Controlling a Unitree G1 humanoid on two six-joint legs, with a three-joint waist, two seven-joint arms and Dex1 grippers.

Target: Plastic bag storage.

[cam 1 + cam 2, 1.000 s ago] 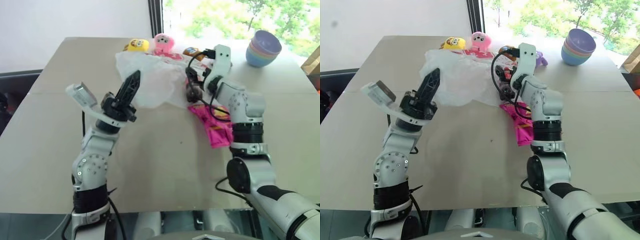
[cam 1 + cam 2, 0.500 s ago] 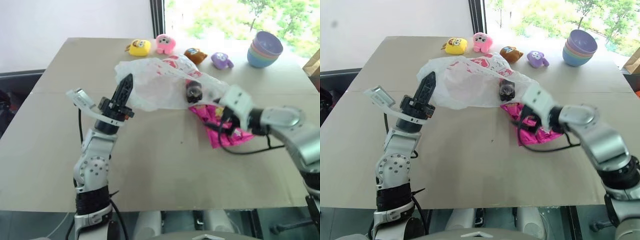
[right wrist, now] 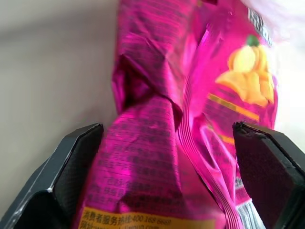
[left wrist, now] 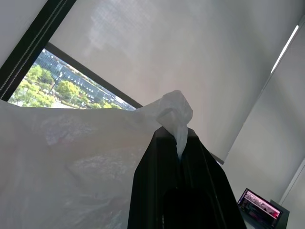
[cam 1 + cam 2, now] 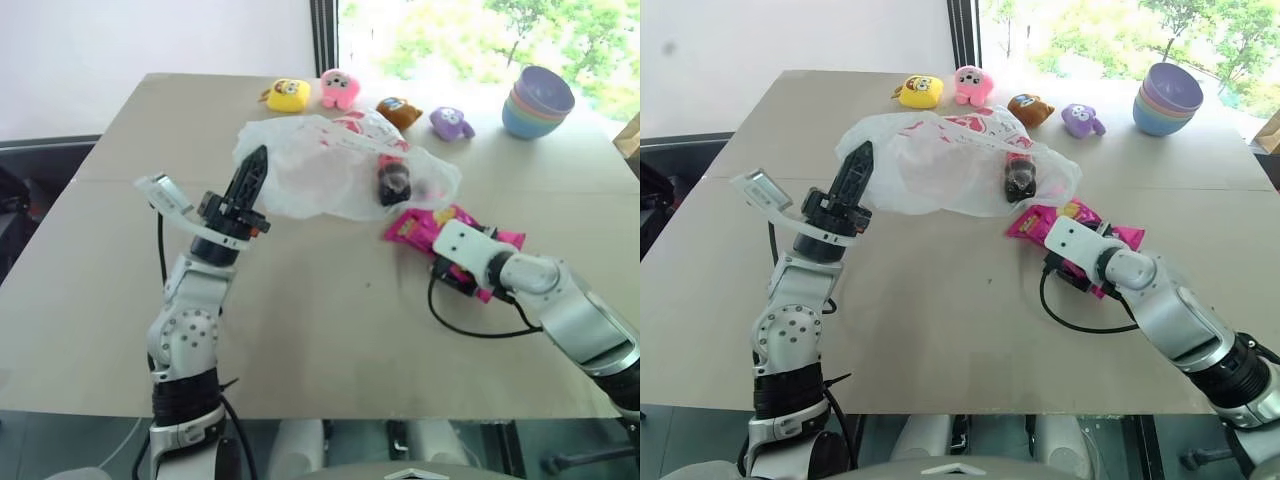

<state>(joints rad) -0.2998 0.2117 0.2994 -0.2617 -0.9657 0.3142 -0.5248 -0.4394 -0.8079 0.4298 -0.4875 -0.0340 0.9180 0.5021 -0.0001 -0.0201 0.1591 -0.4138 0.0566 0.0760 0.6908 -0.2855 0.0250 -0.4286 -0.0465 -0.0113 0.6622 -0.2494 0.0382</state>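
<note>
My left gripper is pinched tight on a twist of the plastic bag, fingers pointing up and away from me; the wrist camera has a bunched white corner poking out between the tips. The bag lies spread and crinkled across the middle of the table, its near-left corner lifted off the surface by my grip, red print along its far edge. A small dark item sits inside it, seen through the film towards the right end.

My right gripper stands wide, one finger on either side of the pink snack packet, which lies flat on the table just beside the bag's right end. Whether the fingers touch the packet I cannot tell.

Far side of the table: four small plush toys in a row – yellow, pink, brown, purple. Stack of pastel bowls at the far right corner.
</note>
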